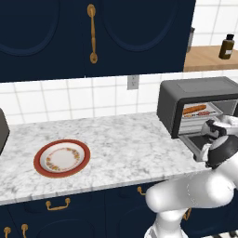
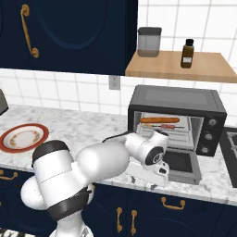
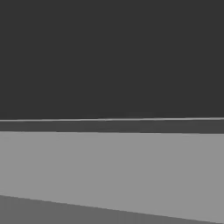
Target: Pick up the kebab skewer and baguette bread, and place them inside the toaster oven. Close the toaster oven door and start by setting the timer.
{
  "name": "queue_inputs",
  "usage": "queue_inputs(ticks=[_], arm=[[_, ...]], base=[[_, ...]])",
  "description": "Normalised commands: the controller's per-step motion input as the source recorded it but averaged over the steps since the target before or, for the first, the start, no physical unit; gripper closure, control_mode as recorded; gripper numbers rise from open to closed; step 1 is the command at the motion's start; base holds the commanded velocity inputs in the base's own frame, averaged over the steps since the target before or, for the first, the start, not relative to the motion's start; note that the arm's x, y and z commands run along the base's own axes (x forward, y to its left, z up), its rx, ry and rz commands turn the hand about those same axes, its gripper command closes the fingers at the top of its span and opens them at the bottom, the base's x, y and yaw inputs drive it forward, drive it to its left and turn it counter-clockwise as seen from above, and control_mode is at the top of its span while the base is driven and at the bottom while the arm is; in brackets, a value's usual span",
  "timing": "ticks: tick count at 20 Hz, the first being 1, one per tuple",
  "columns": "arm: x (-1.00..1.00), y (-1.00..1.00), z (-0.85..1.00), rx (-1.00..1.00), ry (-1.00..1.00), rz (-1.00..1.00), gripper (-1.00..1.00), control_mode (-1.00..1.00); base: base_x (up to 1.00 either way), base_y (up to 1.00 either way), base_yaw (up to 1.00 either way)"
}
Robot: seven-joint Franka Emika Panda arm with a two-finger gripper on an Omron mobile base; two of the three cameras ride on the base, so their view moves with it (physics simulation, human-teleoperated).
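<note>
While the oven (image 2: pixel 178 121) stands on the marble bench (image 1: pixel 121 144) with its door (image 2: pixel 180 165) dropped flat, skewer (image 2: pixel 159 126) and baguette (image 2: pixel 157 120) lie on its rack. Hand (image 2: pixel 150 178), apparently spread and empty, sits low before the door's left edge. Empty plate (image 1: pixel 62 158) far left; navy cabinets, white tiles.

The toaster oven (image 2: pixel 177 121), a dark grey box, is set on the marble counter at the right, against the tiled wall. The toaster oven door (image 2: pixel 181 165) is dropped open and lies nearly flat toward the near edge. The baguette bread (image 2: pixel 158 120) and the kebab skewer (image 2: pixel 163 126) are laid lengthwise on the rack inside, the skewer just nearer.
</note>
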Motion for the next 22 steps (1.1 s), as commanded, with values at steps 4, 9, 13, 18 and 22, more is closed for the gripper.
queue_inputs(ticks=[4,9,13,18,22], arm=[[0.84,0.40,0.27,0.00,-0.57,-0.04,-1.00,-1.00],[0.99,0.47,0.11,0.00,-0.57,-0.03,-1.00,-1.00],[1.00,0.28,0.07,0.00,-0.49,-0.01,-1.00,-1.00],[1.00,0.36,0.04,-0.01,-0.50,0.00,-1.00,-1.00],[1.00,0.40,0.06,-0.02,-0.55,-0.02,-1.00,-1.00]], base=[[0.00,0.00,0.00],[0.00,0.00,0.00],[0.00,0.00,0.00],[0.00,0.00,0.00],[0.00,0.00,0.00]])
